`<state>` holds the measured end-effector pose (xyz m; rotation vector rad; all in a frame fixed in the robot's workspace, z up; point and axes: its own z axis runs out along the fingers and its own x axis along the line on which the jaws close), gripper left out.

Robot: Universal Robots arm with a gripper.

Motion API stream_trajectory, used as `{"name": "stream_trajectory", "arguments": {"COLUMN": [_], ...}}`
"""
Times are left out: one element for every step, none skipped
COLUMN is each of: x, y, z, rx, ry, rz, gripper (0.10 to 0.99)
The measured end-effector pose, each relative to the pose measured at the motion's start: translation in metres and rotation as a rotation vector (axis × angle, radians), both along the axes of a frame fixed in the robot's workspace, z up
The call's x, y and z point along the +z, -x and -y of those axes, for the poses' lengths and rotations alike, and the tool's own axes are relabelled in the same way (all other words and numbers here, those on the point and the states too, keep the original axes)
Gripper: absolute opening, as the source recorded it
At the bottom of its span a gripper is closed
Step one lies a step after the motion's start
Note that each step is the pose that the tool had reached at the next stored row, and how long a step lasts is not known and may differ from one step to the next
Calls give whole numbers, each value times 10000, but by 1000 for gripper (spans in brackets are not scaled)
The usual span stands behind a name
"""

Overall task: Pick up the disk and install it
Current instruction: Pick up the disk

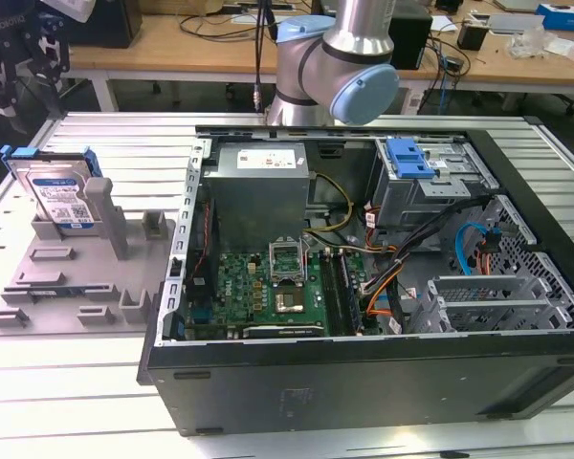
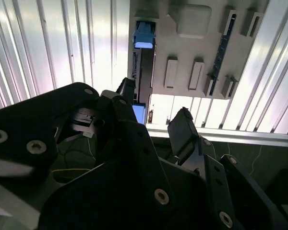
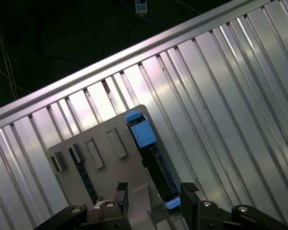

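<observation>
The disk (image 1: pixel 57 196) stands on edge in a slot of a grey holder plate (image 1: pixel 77 287) at the exterior view's left, its white-and-blue label facing forward and its blue carrier frame around it. High above it hangs my gripper (image 1: pixel 24 67), well apart from it. In both wrist views I look down on the disk edge-on (image 2: pixel 145 72) (image 3: pixel 153 158), with a blue carrier end (image 2: pixel 144 36) (image 3: pixel 143 132) showing. My gripper (image 2: pixel 153 108) (image 3: pixel 156 191) is open, and its black fingers (image 3: pixel 189 189) straddle the line of the disk from above without touching it.
An open computer case (image 1: pixel 364 287) lies on the ribbed metal table (image 1: pixel 96 143), with a motherboard, cables and a drive cage with a blue latch (image 1: pixel 408 158). The holder plate (image 2: pixel 192 52) (image 3: pixel 110 163) carries several small upright blocks. My arm's base (image 1: pixel 335 57) stands behind the case.
</observation>
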<state>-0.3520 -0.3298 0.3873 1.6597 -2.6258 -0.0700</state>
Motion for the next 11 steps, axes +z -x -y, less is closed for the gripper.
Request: {"name": "stream_trajectory", "arguments": {"x": [0, 0, 0, -1, -1, -1, 0, 0, -3, -4, -6], "y": [0, 0, 0, 0, 0, 0, 0, 1, 0, 0, 0], "z": [0, 0, 0, 0, -1, 0, 0, 0, -1, -1, -1], "rx": [34, 122, 251, 370, 548, 741, 953, 1108, 1245, 1447, 1603], "ry": [0, 0, 0, 0, 0, 1, 2, 8, 22, 64, 110], "rz": [0, 1, 5, 18, 35, 50, 78, 126, 160, 213, 268], "gripper": [557, 557, 557, 557, 557, 557, 557, 557, 557, 557, 557]}}
